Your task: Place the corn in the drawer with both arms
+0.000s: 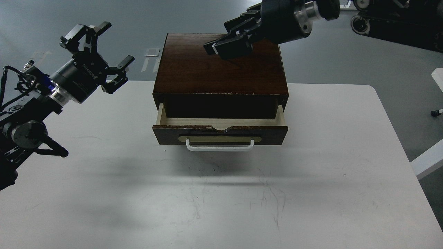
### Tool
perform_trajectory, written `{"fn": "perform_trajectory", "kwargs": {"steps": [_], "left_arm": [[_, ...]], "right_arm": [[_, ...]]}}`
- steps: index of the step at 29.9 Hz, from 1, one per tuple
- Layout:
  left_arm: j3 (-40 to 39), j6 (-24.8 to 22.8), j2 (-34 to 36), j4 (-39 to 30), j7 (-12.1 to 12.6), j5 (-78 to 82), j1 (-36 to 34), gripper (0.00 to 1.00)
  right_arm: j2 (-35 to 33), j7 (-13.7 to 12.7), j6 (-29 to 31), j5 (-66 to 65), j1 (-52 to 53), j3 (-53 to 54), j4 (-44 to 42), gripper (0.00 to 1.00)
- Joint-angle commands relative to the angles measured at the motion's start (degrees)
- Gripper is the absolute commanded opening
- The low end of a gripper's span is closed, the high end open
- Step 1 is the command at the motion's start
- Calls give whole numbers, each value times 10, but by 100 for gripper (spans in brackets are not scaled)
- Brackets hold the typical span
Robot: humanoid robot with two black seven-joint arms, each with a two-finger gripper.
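Note:
The dark brown box [218, 69] stands at the back middle of the white table. Its drawer [220, 134] is pulled part way out, showing pale wood walls and the white bar handle [219, 147]. The corn is not visible; the drawer's back part lies in dark shadow under the box top. My right gripper [225, 36] hovers above the box's top at the back, fingers spread and empty. My left gripper [104, 55] is open and empty, held in the air left of the box, above the table's back left edge.
The white table [221, 200] stretches in front of the drawer, with scuff marks on it. Grey floor lies beyond the table's back and right edges. A white table corner [427, 160] shows at the far right.

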Motion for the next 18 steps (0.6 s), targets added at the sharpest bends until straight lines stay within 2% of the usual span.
{"fn": "perform_trajectory", "kwargs": {"steps": [1,6,12,18], "left_arm": [[-5,0,-6,0,0,0,1,98],[-6,0,-11,0,-2,-1,2,98],[-7,0,-28,5,-4,-1,5,98],[-7,0,-38,9,-5,-3,8,98]], "right_arm": [[-59,0,0,101,-86,54,0,92],[-138,0,-8,157,-269,200,-12,92],[-147,0,-33,238,-476,375,-51,92],[-145,0,-34,350,-572,446,-70,93]]}}
